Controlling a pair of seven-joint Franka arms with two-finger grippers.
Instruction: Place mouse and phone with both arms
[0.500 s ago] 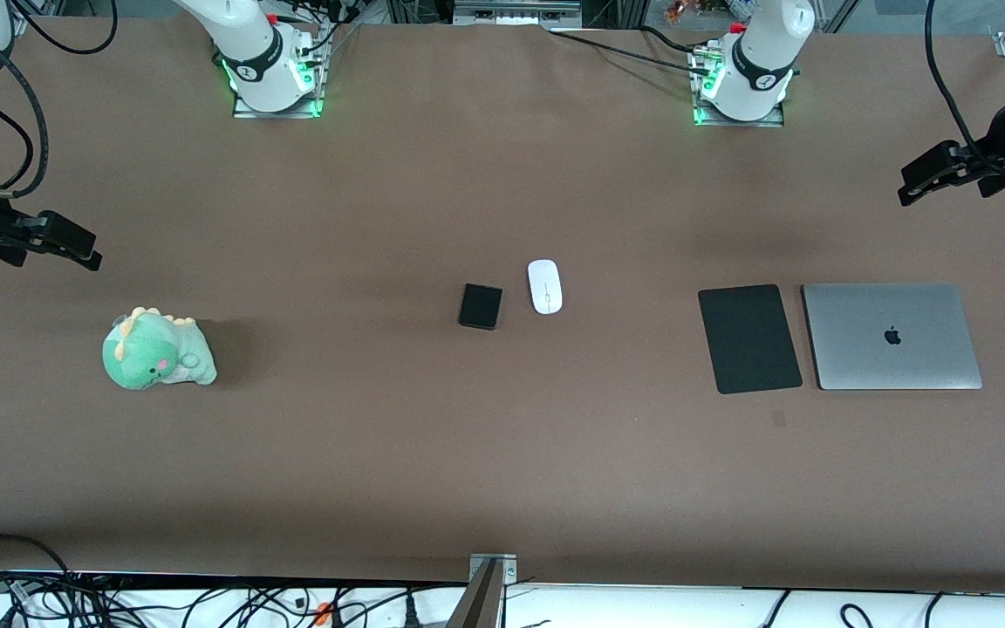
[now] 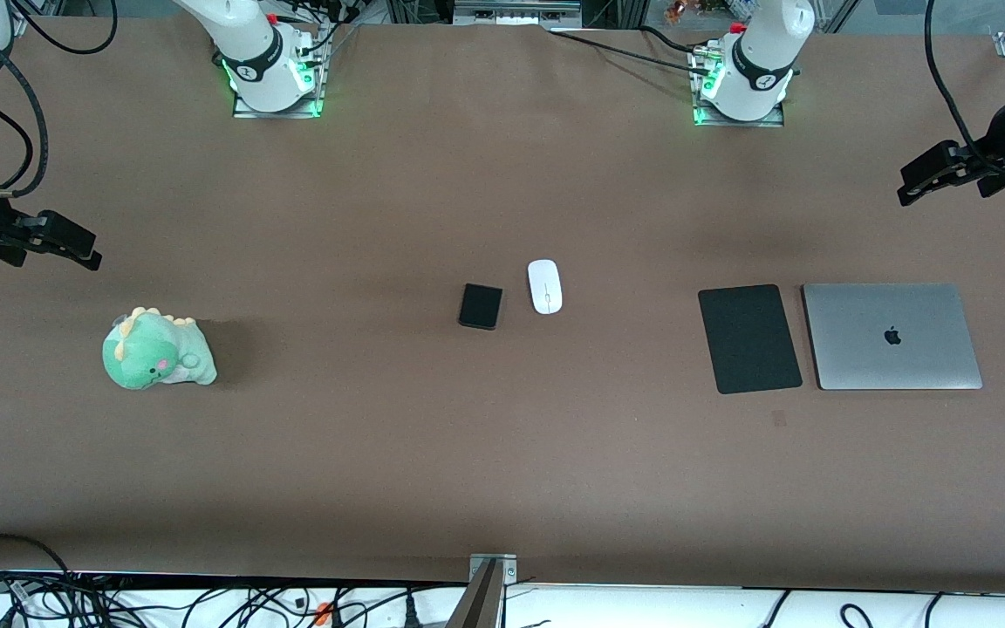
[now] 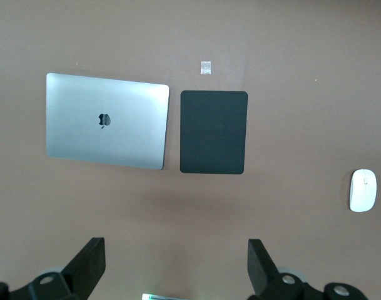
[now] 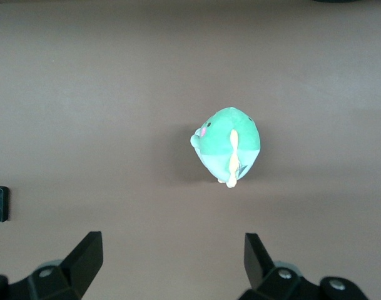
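Mid-bench, well apart from both hands, the white mouse (image 2: 544, 286) lies just beside the black phone (image 2: 480, 306). Left hand (image 2: 912, 186) hangs wide and empty over the bench (image 2: 502, 453) near the laptop (image 2: 892, 336) and mouse pad (image 2: 748, 338). Right hand (image 2: 84, 253) hangs wide and empty by the green plush dinosaur (image 2: 156, 350).

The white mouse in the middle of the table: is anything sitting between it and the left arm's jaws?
Nothing visible does. The mouse lies on bare table beside the phone; the mouse pad lies nearer the camera than that stretch. The left gripper hangs open, up at its table end.
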